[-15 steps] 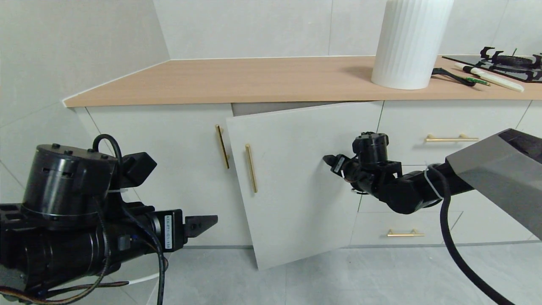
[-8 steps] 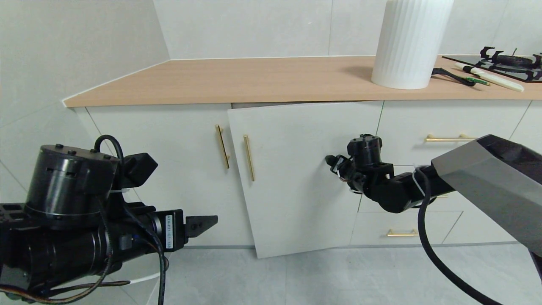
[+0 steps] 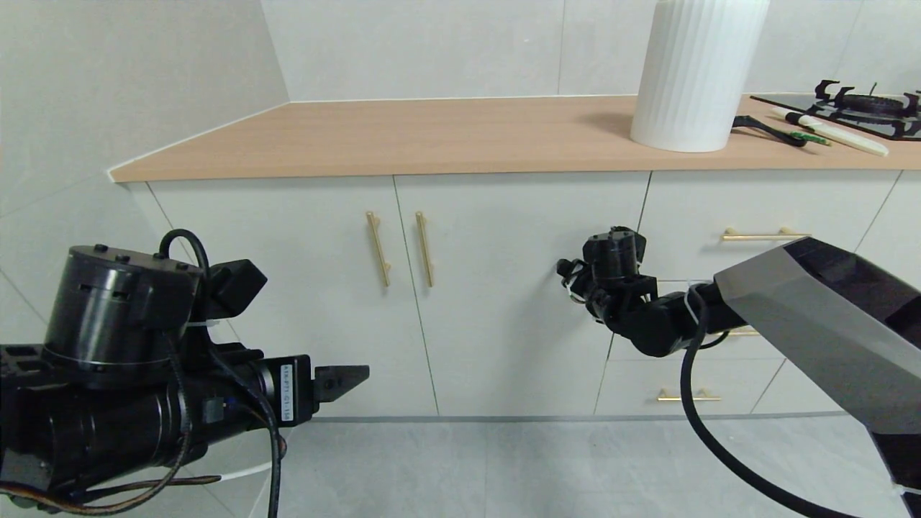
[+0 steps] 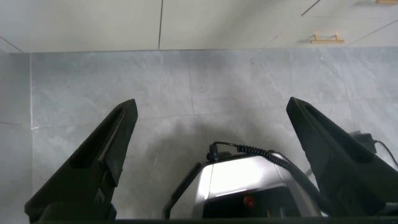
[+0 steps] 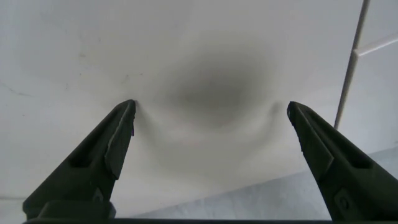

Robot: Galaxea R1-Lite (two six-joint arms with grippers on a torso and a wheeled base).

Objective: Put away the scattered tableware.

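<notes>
The right gripper is held spread wide, its fingertips set against the closed cabinet door. The left gripper is likewise seen released, low at the near left above the floor. The utensils are laid on the countertop at the far right, between a white ribbed vase and the hob.

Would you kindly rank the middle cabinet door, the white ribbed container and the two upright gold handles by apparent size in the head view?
1. middle cabinet door
2. white ribbed container
3. left gold handle and right gold handle: alike, unranked.
</notes>
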